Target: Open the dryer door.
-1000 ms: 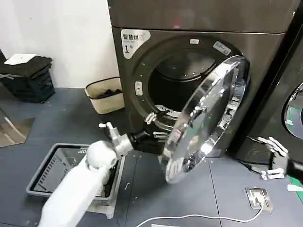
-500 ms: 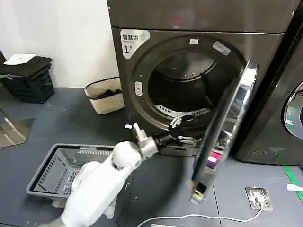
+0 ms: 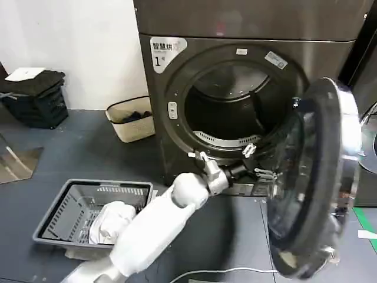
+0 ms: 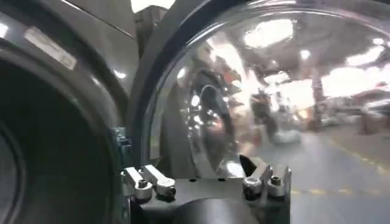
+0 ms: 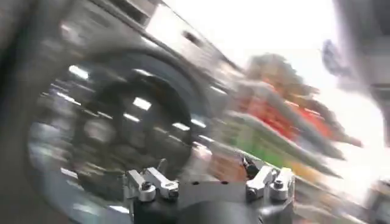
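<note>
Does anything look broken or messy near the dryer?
Nothing looks broken. The dryer door hangs wide open, with the left end effector at its inner side. A white cable trails loose across the floor.

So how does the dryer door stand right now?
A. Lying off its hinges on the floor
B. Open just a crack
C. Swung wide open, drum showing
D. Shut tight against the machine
C: the door is swung far out to the side on its hinge, leaving the dark drum fully exposed, with the left gripper open at the door's inner edge.
</note>
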